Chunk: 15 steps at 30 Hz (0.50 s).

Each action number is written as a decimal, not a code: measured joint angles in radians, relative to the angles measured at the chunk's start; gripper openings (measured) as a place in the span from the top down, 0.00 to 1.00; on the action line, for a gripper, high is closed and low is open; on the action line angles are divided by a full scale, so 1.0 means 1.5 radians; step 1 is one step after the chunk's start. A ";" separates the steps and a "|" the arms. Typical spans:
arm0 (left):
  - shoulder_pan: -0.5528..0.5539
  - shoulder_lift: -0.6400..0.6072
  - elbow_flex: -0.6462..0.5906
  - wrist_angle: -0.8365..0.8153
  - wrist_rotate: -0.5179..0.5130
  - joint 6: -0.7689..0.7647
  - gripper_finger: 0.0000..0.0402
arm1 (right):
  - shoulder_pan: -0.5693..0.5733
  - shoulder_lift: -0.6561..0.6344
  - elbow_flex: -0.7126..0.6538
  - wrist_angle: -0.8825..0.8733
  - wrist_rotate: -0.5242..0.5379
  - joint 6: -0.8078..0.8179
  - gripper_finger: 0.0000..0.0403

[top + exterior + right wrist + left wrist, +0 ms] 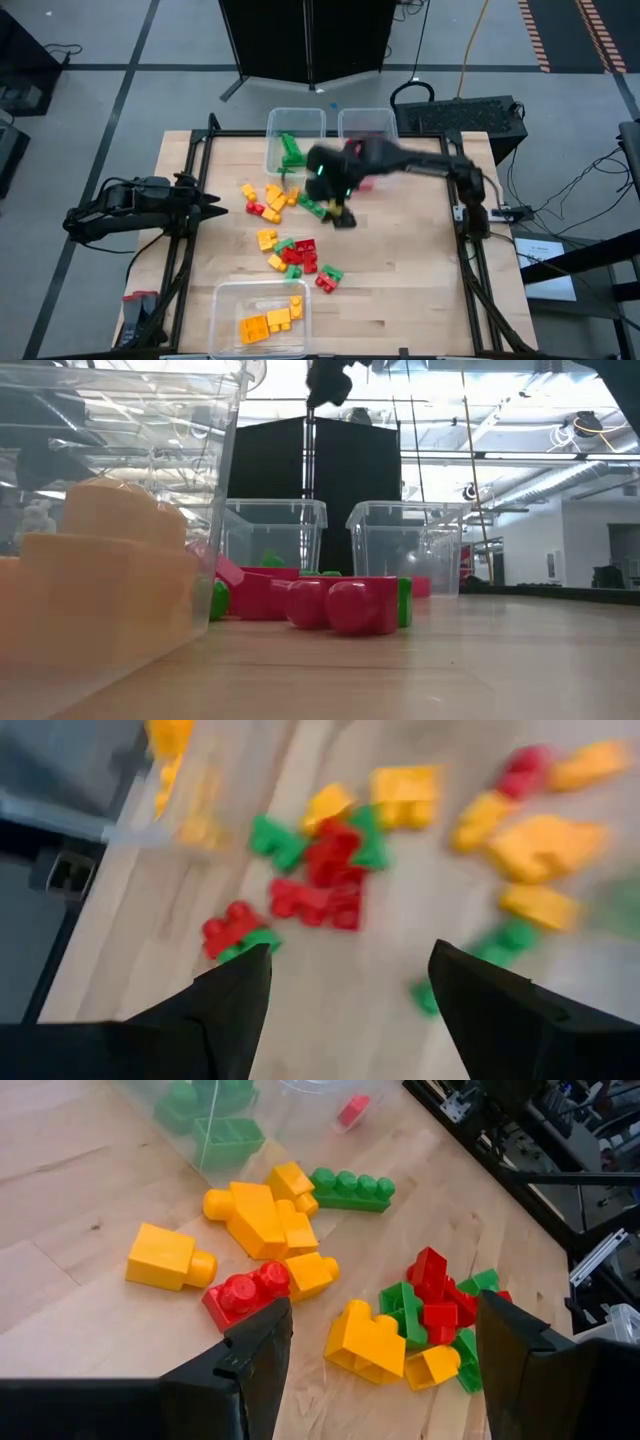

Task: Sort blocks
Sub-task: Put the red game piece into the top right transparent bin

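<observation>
The right gripper hangs over the blocks scattered mid-table, its fingers spread apart and holding nothing. Just beyond it, at the table's far edge, stand two clear tubs: the left tub holds green bricks and the right tub red ones. A third tub at the near edge holds yellow-orange bricks. The left gripper waits left of the pile, fingers wide and empty.
</observation>
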 joint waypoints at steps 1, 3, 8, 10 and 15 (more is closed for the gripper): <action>0.000 0.000 0.000 0.000 0.000 0.000 0.48 | 0.013 0.009 -0.012 0.014 0.000 -0.001 0.35; 0.000 0.000 0.000 0.000 0.000 0.000 0.48 | 0.032 0.019 -0.043 0.052 -0.001 0.002 0.35; 0.000 0.000 0.000 0.000 0.000 0.000 0.48 | 0.042 0.023 -0.148 0.181 0.003 0.036 0.35; 0.000 0.000 0.000 0.000 0.000 0.000 0.48 | 0.043 0.023 -0.204 0.243 0.003 0.050 0.35; 0.000 0.000 0.000 0.000 0.000 0.000 0.48 | 0.043 0.023 -0.334 0.413 0.006 0.096 0.35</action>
